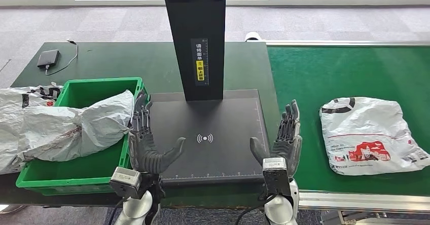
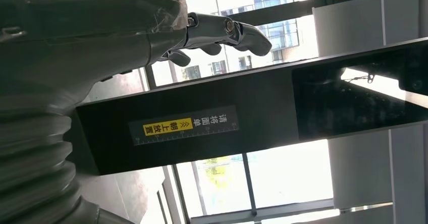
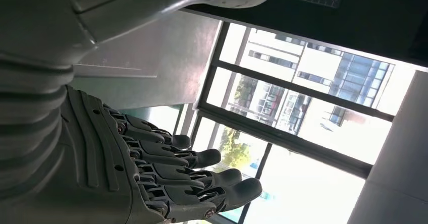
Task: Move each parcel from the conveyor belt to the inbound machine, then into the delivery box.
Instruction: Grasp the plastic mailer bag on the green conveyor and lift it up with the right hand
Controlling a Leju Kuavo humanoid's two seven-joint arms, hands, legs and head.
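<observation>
We see the green delivery box (image 1: 99,90) on the bench (image 1: 127,60) holding crumpled grey parcels (image 1: 61,126) that spill over its rim, while one white parcel (image 1: 369,134) lies flat on the green conveyor belt (image 1: 329,68). From the head view the inbound machine's black plate (image 1: 213,118) shows bare between our hands; the left wrist view shows the yellow label (image 2: 169,126) on its post. Our left hand (image 1: 147,146) and right hand (image 1: 284,141) hover palms inward, fingers apart, holding nothing.
</observation>
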